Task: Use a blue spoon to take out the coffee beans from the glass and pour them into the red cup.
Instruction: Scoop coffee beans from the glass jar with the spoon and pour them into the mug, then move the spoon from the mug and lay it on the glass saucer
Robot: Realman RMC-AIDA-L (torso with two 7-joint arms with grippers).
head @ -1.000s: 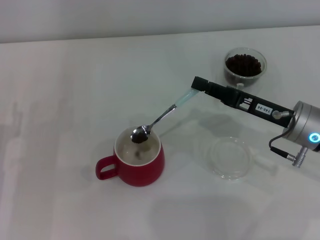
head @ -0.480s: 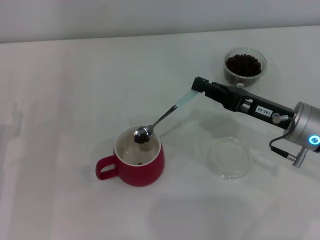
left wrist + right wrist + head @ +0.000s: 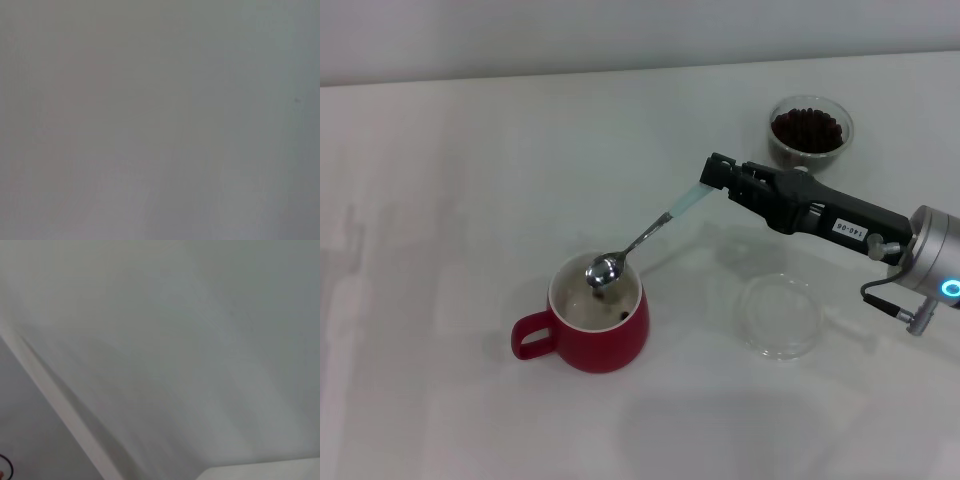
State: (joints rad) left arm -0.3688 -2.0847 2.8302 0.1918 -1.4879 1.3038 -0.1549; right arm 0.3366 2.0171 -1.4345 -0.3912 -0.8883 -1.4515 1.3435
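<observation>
Glossy red cup point(image 3: 595, 325), shiny metal blue spoon point(image 3: 645, 240), clear glass point(image 3: 810, 131).

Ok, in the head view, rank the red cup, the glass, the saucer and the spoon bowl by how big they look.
1. Red cup, largest.
2. Saucer and glass: similar width, and the glass stands farther from the camera, so I won't rank them.
3. Spoon bowl, smallest, held over the cup by the right hand.
</observation>
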